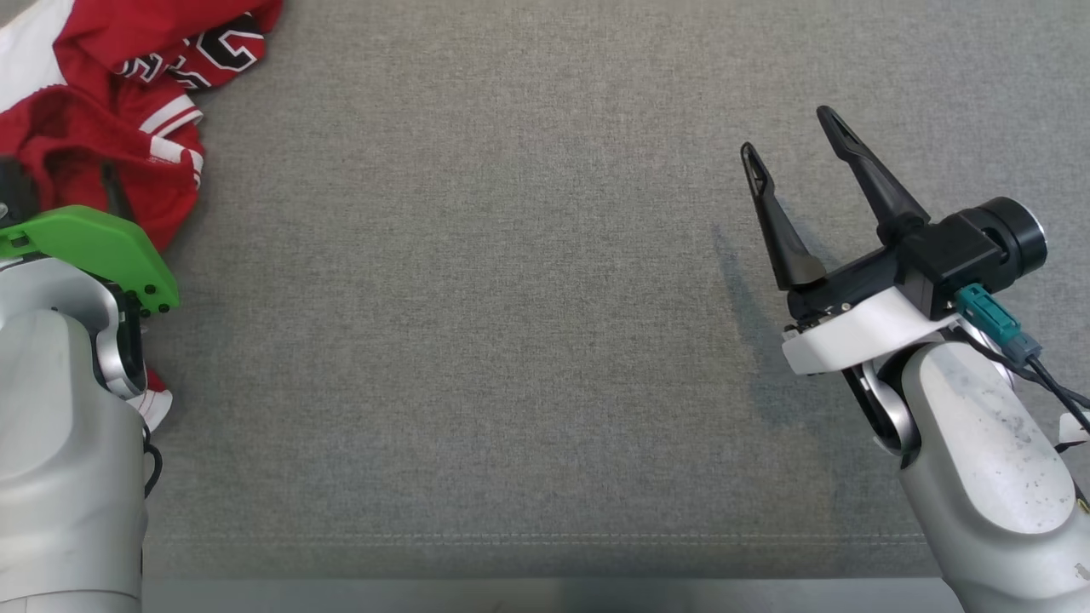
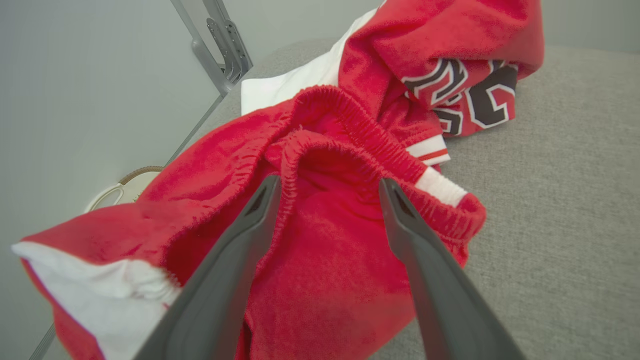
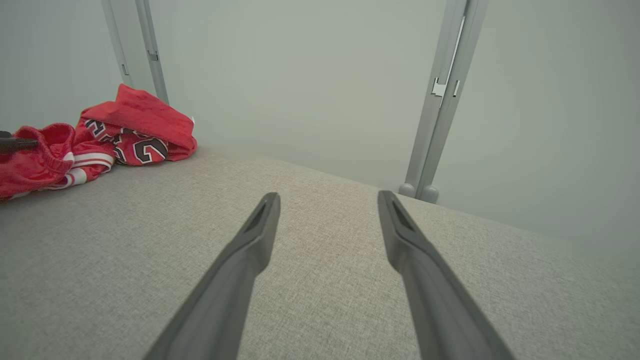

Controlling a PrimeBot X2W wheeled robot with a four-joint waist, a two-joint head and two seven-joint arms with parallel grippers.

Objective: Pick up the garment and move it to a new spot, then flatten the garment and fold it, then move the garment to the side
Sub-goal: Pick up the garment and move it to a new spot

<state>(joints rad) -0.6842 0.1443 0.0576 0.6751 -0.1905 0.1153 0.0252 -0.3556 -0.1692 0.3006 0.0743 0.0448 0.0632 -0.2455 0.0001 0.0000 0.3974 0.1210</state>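
Observation:
The garment [image 1: 111, 111] is a crumpled red piece with white trim and black-and-white lettering, bunched at the far left corner of the grey cloth table [image 1: 511, 340]. The left wrist view shows it close up as the garment [image 2: 330, 260], its elastic waistband lying between the two fingers of my left gripper [image 2: 330, 185], which stands open just over the cloth. My left wrist with its green cover [image 1: 94, 247] partly hides the fingers in the head view. My right gripper [image 1: 788, 132] hovers open over bare table at the right, holding nothing. In the right wrist view the garment [image 3: 100, 140] lies far left.
Grey metal frame posts [image 3: 440, 100] stand behind the table's far edge against a pale wall. Another post [image 2: 220, 45] rises near the garment's corner. The table's front edge [image 1: 545, 581] runs along the bottom of the head view. A cable [image 1: 1052, 383] hangs from my right wrist.

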